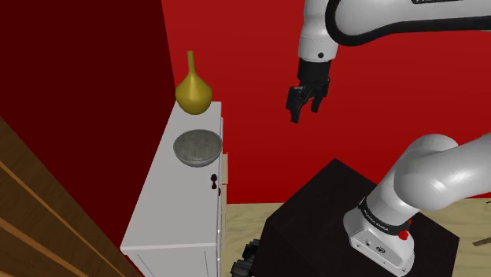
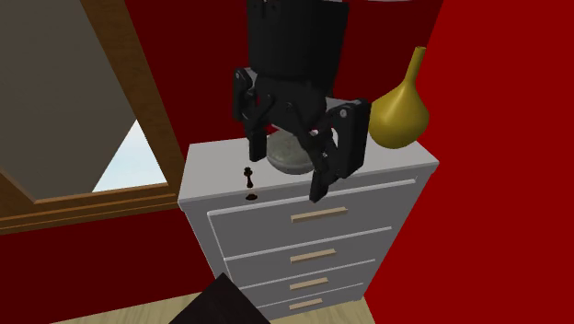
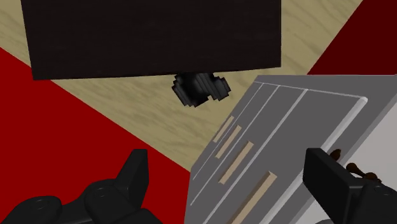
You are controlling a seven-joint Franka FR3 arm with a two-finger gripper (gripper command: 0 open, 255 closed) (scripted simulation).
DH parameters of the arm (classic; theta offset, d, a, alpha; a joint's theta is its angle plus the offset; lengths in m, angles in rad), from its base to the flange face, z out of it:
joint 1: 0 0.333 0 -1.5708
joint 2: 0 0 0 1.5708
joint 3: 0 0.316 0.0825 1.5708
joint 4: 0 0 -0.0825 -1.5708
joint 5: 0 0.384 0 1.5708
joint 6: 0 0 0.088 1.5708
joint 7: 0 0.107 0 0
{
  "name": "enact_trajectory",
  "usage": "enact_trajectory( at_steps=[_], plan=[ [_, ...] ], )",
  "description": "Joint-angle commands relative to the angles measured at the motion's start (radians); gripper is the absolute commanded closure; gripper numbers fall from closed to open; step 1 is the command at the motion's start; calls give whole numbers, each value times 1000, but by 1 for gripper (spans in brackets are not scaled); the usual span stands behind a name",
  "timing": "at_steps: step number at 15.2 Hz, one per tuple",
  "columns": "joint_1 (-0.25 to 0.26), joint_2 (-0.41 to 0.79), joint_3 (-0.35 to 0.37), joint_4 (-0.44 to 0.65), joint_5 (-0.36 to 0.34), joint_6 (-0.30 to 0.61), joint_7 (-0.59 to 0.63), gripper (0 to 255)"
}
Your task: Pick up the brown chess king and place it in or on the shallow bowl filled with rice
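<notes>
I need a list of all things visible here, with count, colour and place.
Dresser: one, white, against the red wall.
Bowl: one, grey, on the dresser top.
Vase: one, yellow, beside the bowl.
Chess king: one, dark brown, upright near the dresser's front edge.
Wooden frame: one, brown, beside the dresser.
Unclear black thing: one, on the floor between stand and dresser.
Stand: one, black, on the floor.
Arm: one, white, on the stand.
Gripper: one, black, open, in the air, empty.

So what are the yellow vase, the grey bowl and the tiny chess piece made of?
Vase: smooth mustard-gold with a soft shine, maybe brass or glazed pottery. Bowl: speckled matte grey, stone-like or ceramic. Chess king: dark brown, perhaps wood; too small to be sure.
</notes>
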Motion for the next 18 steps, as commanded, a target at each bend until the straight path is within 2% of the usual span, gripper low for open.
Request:
enact_trajectory(
  at_steps=[1, 6, 10, 14, 18],
  plan=[
    [5, 48, 38, 2, 27, 51, 53, 0],
    [13, 188, 130, 32, 71, 174, 180, 0],
    [13, 322, 199, 80, 79, 269, 286, 0],
    [12, 471, 261, 150, 55, 356, 400, 0],
    [19, 634, 306, 240, -4, 429, 525, 0]
  ],
)
